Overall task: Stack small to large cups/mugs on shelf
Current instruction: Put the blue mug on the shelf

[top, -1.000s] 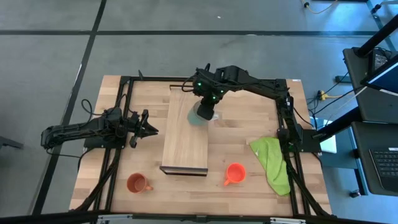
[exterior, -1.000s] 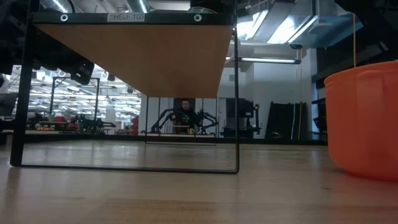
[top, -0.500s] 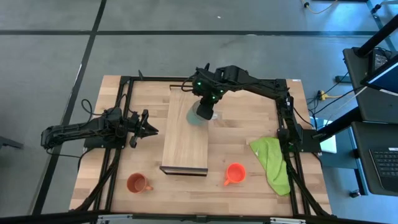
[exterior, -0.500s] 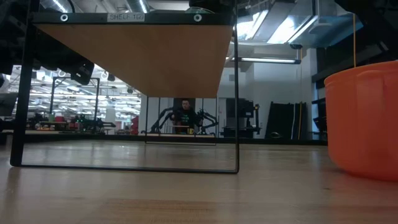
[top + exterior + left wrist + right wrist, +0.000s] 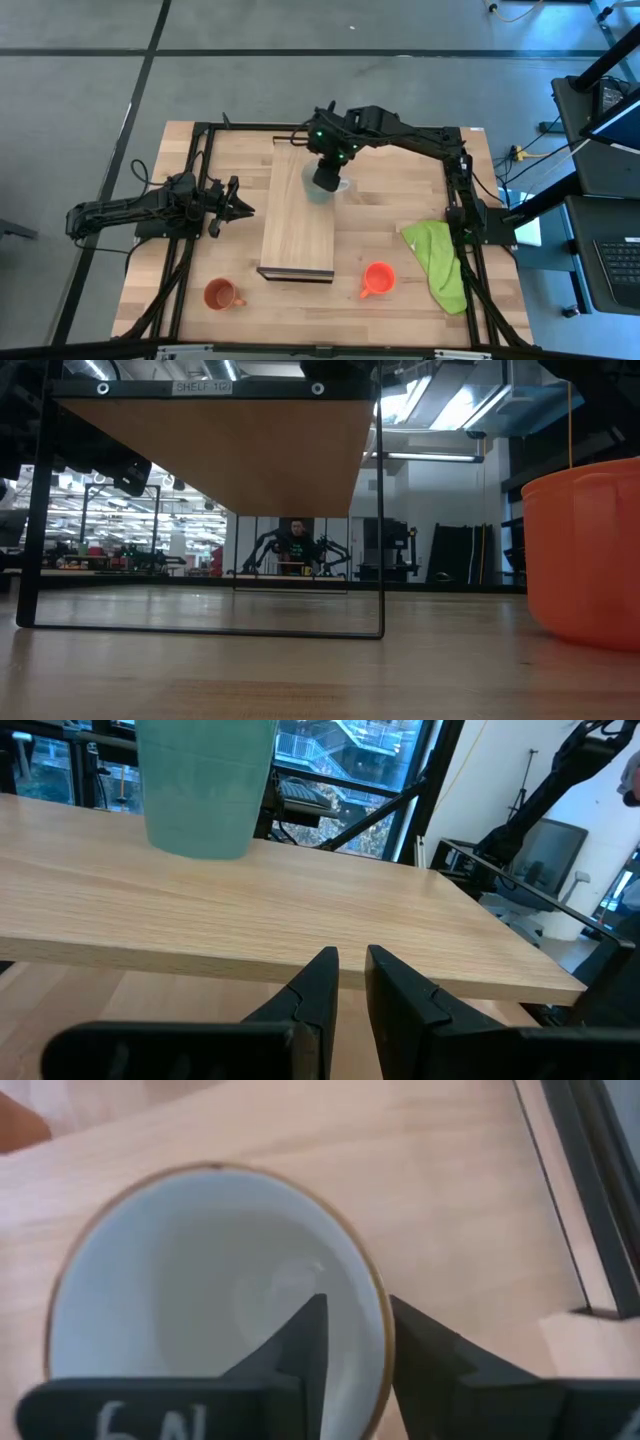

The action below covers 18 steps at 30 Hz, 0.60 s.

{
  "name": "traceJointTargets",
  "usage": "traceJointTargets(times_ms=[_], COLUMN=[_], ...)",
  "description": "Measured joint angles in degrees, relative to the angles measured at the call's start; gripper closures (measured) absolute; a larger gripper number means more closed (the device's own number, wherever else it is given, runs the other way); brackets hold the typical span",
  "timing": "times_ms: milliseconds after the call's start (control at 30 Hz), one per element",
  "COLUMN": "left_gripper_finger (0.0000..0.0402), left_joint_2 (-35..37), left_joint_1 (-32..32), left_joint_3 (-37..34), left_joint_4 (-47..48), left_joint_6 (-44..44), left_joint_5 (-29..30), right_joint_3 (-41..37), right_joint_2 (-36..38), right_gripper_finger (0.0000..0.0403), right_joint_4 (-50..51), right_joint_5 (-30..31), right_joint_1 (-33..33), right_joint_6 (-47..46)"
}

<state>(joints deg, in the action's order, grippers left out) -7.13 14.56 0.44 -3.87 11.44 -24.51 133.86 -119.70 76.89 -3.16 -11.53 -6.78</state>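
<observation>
Wood counter carries the shelf. Right pincer has shifted slightly over the pale green mug, narrow, pinching its rim; mug now on the shelf's far end, release likely next. Left pincer idle, nearly closed. Orange mugs wait.

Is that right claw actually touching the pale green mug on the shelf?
Touching: the right wrist view shows the right gripper straddling the pale green mug's rim.

The pale green mug stands upright on the shelf. The brown mug and red mug sit on the counter.
</observation>
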Motion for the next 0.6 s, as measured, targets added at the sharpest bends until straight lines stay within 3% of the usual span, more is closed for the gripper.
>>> traceJointTargets(times_ms=[600], left_gripper_finger=[0.0351], left_joint_2=[0.0], left_joint_1=[0.0], left_joint_3=[0.0], left_joint_4=[0.0], left_joint_6=[0.0], left_joint_5=[0.0], right_joint_3=[1.1], right_joint_2=[0.1], right_gripper_finger=[0.0295], right_joint_4=[-4.1], right_joint_5=[0.0], right_joint_1=[0.0], right_joint_6=[1.3])
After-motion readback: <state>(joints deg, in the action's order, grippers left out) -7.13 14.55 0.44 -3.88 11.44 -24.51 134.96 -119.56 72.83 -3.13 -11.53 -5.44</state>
